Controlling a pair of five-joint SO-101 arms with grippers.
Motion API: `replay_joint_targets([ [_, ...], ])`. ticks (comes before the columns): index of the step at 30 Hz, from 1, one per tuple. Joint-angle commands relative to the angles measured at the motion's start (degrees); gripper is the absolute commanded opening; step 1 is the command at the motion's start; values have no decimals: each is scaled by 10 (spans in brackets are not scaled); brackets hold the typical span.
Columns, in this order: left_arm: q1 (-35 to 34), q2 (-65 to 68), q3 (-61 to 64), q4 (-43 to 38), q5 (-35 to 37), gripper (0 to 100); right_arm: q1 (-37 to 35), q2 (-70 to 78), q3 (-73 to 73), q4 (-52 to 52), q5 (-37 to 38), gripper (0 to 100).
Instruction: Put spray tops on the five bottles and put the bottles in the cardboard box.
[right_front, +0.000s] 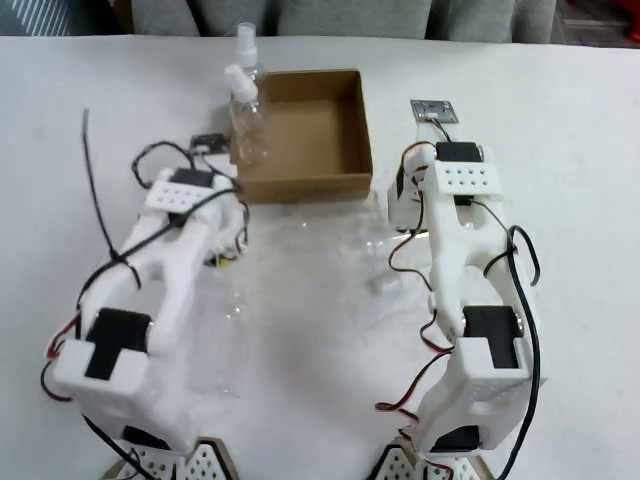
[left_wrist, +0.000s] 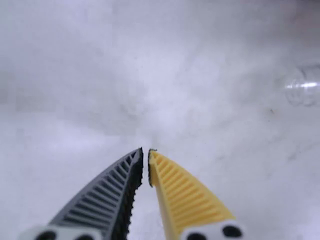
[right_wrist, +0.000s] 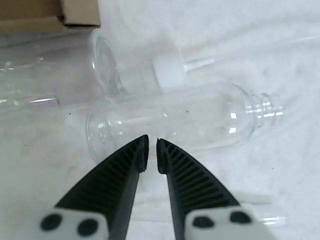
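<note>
Right wrist view, entry one: we log the right gripper (right_wrist: 151, 142), jaws closed to a slit and empty, angled down over an uncapped bottle (right_wrist: 170, 122) lying beside a loose spray top (right_wrist: 172, 70), presumably laid out for capping.

Entry two: left gripper (left_wrist: 146, 152), likewise closed on nothing, over the table (left_wrist: 200, 75).

Entry three: two capped bottles (right_front: 247, 110) stand at the cardboard box (right_front: 355, 140) wall nearer the left arm.

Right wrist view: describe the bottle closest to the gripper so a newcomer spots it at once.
From the cardboard box corner, come across the white table toward the right gripper. The clear bottle lying on its side just off the gripper's tips is the one. Its threaded neck is bare and open, while the bottle behind it has a white spray top by it.
</note>
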Motion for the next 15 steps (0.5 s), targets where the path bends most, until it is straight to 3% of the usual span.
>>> replay_joint_targets([
  [1,-14,-86,-45,48,-18,33,7,5,10,-7,6,31],
  [4,-5,-140,-4,47,-37,50,6,5,10,-7,6,31],
  [11,23,-275,164,49,-41,232,5,5,11,-7,6,31],
  [15,23,-344,226,62,-41,245,4,5,11,-7,7,31],
])
